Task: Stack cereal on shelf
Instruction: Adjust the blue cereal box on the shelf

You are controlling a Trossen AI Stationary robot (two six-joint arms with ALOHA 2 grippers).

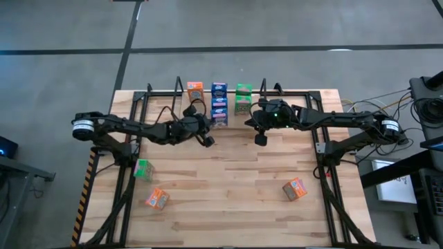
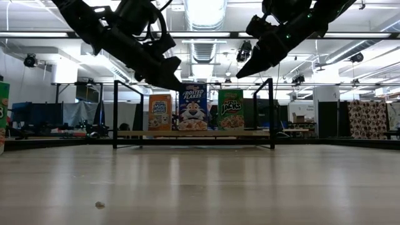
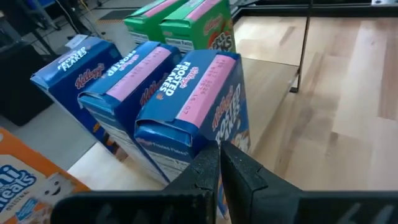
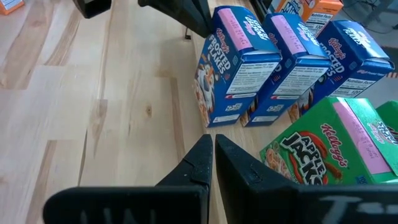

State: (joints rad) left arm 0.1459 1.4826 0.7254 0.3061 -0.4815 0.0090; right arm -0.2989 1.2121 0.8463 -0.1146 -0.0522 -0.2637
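Observation:
The shelf (image 1: pixel 148 93) stands at the table's far edge, and it also shows in the low view (image 2: pixel 115 112). On it stand an orange box (image 1: pixel 194 90), a row of three blue boxes (image 1: pixel 219 104) and two green boxes (image 1: pixel 243 97). My left gripper (image 1: pixel 207 140) is shut and empty. It hangs just in front of the nearest blue box (image 3: pixel 186 93), above the table. My right gripper (image 1: pixel 261 138) is shut and empty, raised in front of the green boxes (image 4: pixel 323 149). A green box (image 1: pixel 143 169) and two orange boxes (image 1: pixel 157 199) (image 1: pixel 295 188) lie loose on the table.
The shelf's upright black hoops (image 2: pixel 272 112) stand at both ends of the row of boxes. The arms' black frames (image 1: pixel 325 159) run along the table's left and right sides. The wooden table (image 1: pixel 228 200) is bare between the loose boxes.

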